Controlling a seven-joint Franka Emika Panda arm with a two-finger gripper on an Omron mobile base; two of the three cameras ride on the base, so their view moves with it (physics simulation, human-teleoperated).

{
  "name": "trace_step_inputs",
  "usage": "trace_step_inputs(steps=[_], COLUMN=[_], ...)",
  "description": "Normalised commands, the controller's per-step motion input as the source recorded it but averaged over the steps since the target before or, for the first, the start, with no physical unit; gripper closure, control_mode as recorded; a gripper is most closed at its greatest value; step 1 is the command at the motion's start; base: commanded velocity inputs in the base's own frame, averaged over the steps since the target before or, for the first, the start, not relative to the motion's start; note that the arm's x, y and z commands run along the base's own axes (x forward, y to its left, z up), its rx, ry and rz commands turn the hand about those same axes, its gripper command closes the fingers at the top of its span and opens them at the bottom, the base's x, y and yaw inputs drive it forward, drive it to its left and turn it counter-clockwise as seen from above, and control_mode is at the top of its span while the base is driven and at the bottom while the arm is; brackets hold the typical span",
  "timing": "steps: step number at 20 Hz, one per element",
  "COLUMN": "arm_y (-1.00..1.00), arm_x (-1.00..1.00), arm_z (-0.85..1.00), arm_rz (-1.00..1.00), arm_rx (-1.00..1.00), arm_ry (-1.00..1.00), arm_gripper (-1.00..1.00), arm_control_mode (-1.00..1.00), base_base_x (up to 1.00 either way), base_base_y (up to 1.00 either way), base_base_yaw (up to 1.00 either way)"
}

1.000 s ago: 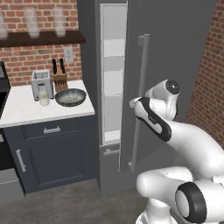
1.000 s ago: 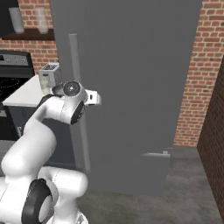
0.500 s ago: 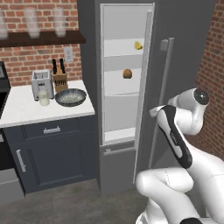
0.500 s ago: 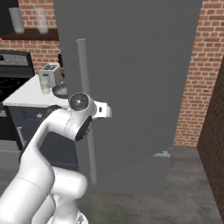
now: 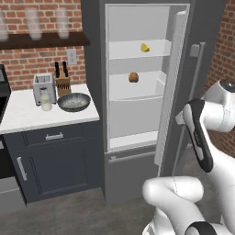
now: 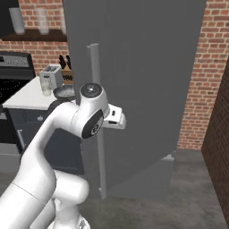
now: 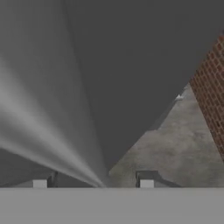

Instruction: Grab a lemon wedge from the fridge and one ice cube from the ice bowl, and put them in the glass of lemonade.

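Yellow against the white interior, the lemon wedge (image 5: pixel 144 47) lies on the top shelf of the fridge (image 5: pixel 137 92), above the orange-brown lump (image 5: pixel 133 77) one shelf down; left of the fridge, on the worktop (image 5: pixel 27 114), stand the glass of lemonade (image 5: pixel 46 102) just before the toaster (image 5: pixel 44 87) and the ice bowl (image 5: pixel 74 101) close beside it. We judge the main risk to be the door (image 6: pixel 147 80): it stands swung wide between us and the shelves, and our arm is folded outside it, so a direct reach for the wedge could strike the door edge or push it back shut. The wedge is also tiny and may slip from a loose pinch. Our forearm is bent sharply, the wrist level with the bar handle (image 6: pixel 96 116), and the pincer (image 7: pixel 93 180) sits at the handle with its tips parted around the bar; whether they grip it or stand free, we cannot tell.
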Motion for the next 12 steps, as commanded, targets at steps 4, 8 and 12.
trace_step_inputs(steps=[4,8,12], arm_y=[-0.23,0.0,0.05], arm_x=[-0.68,-0.92,-0.96], arm_z=[0.4,0.41,0.48], arm_rz=[-0.03,0.0,0.0], arm_rx=[0.0,0.0,0.0], arm_ry=[-0.01,-0.19,-0.26], arm_gripper=[-1.0,-1.0,-1.0], arm_control_mode=[-1.0,-1.0,-1.0], base_base_x=[0.0,0.0,0.0], base_base_y=[0.0,0.0,0.0], base_base_yaw=[0.0,0.0,0.0])
